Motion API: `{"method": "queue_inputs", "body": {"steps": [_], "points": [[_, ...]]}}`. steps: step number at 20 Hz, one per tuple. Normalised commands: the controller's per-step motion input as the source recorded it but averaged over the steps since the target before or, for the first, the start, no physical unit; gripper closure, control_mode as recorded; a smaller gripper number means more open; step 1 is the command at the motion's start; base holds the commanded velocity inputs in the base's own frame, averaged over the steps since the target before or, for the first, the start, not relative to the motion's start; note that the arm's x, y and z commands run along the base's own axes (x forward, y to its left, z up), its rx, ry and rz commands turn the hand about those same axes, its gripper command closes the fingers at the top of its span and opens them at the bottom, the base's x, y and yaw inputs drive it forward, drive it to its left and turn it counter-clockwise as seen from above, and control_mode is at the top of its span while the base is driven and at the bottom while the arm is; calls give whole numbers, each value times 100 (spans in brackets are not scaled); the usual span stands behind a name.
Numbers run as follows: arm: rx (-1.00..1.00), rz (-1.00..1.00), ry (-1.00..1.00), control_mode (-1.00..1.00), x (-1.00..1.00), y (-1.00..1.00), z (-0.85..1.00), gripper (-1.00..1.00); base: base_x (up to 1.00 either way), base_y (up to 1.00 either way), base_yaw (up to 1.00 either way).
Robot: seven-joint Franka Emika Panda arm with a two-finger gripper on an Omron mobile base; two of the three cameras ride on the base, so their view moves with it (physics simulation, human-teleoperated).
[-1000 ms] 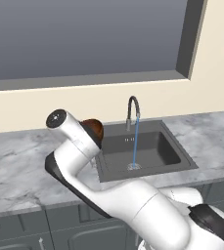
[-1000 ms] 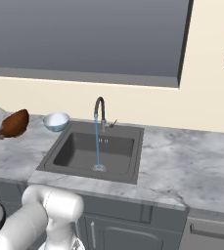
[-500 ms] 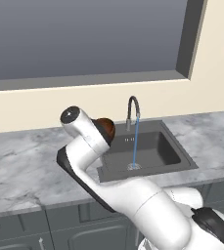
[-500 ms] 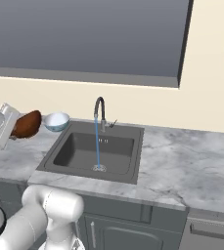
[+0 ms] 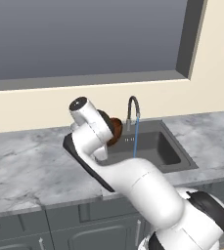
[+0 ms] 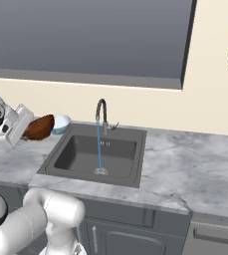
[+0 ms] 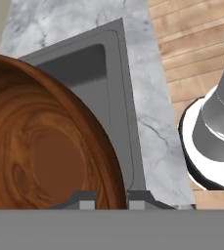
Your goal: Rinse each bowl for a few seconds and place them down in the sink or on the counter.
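Pincer [image 7: 111,197] clamped on the rim of the wooden bowl [image 7: 40,141] — its 2 dark fingertips [image 7: 84,199] sit one on each side of the bowl's thin wall in the hand view. That bowl is round and reddish-brown, with swirling grain rings across its inner face. In the right base view it hangs tilted in the air over the left part of the surface [image 6: 185,164], just left of the sink [image 6: 93,154]. Beside it stands the pale blue-white bowl [image 6: 61,123], glossy and round, on the surface at the sink's back left corner. The surface is light grey marbled stone with darker veins, over dark grey cabinet fronts. The sink is a dark grey rectangular basin with rounded inner corners and a round drain. A dark curved gooseneck faucet [image 6: 101,110] rises at its back edge — a thin blue stream of water falls straight from its spout to the drain. No writing can be read.
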Motion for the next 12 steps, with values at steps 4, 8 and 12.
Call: {"method": "queue_inputs", "body": {"steps": [4, 8, 12], "points": [[0, -7, 4, -100, 22, -24, 0, 100, 0, 0, 0], [0, -6, 0, -100, 1, -37, -3, 100, 0, 0, 0], [0, -4, 0, -100, 9, -23, -16, 100, 0, 0, 0]]}}
